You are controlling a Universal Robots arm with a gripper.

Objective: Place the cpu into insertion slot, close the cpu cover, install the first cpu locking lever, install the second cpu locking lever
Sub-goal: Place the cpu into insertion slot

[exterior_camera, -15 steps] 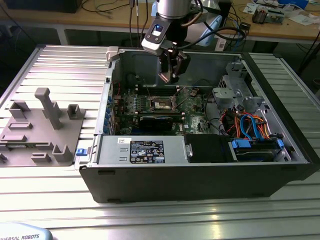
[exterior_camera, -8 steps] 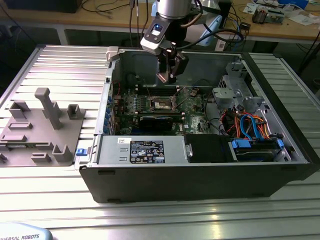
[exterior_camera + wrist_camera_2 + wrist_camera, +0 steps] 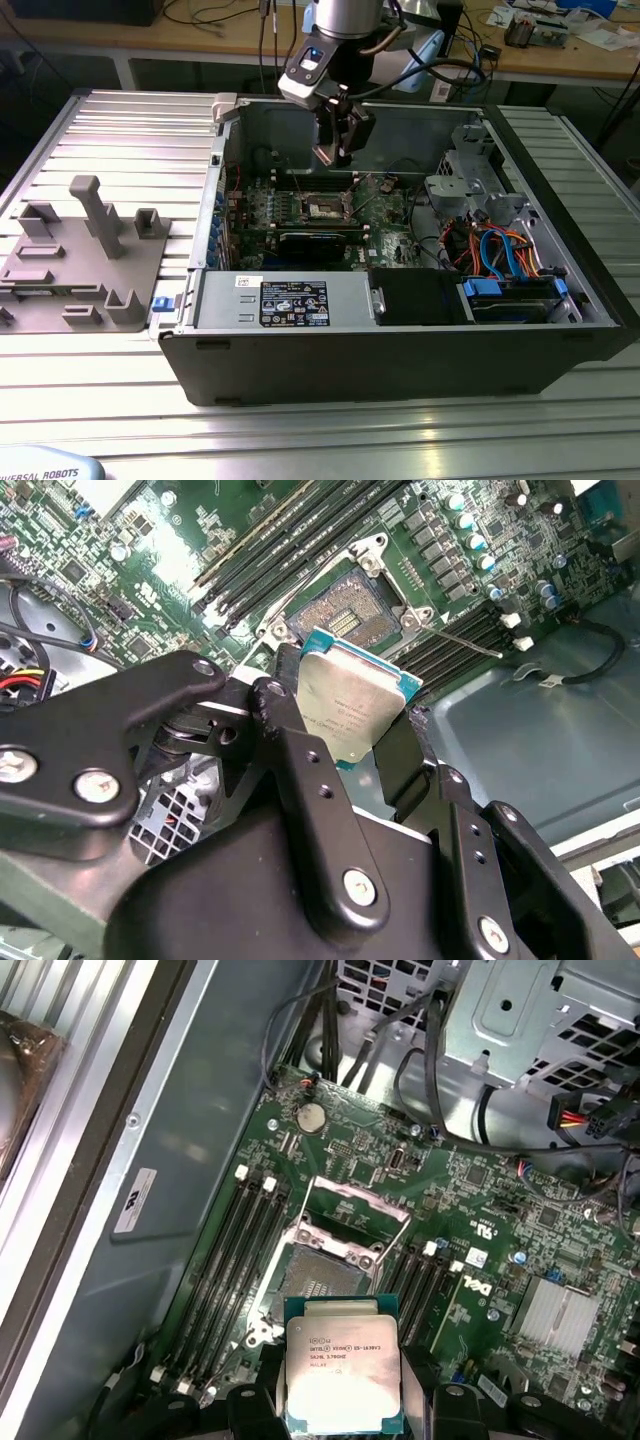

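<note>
- Cpu (image 3: 343, 1365) sits clamped between the fingertips of the gripper (image 3: 345, 1410). The jaws are closed on two opposite edges of the chip, and its silvery metal top faces up toward both wrist cameras.
- The slot (image 3: 325, 1275) lies beyond the fingertips and below them. In the first wrist view the chip's far edge overlaps the slot's near rim, so the hand looks close to being over it, but not centred.
- In the exterior view the gripper (image 3: 338, 140) hangs above the motherboard (image 3: 385, 235), with clear air between the chip and the slot (image 3: 325, 207). The chip is not seated.
- The chip is square, so it has no long axis. What matters is its turn about the hand's axis. In the second wrist view the edges of the cpu (image 3: 355, 705) run roughly parallel to those of the slot (image 3: 350, 610). Whether the corners match exactly I cannot tell.
- The cover (image 3: 362, 1198) stands swung up on the slot's far side, away from the hand, which leaves the dark pin field bare. A thin lever (image 3: 468, 642) lies loose beside the slot.
- The chip looks flat and thin, with a blue-green rim around a dull grey lid that carries faint print. It shows no visible tilt between the fingers.
- Memory slots (image 3: 235, 1250) flank the slot on both sides, clear of the hand.
</note>
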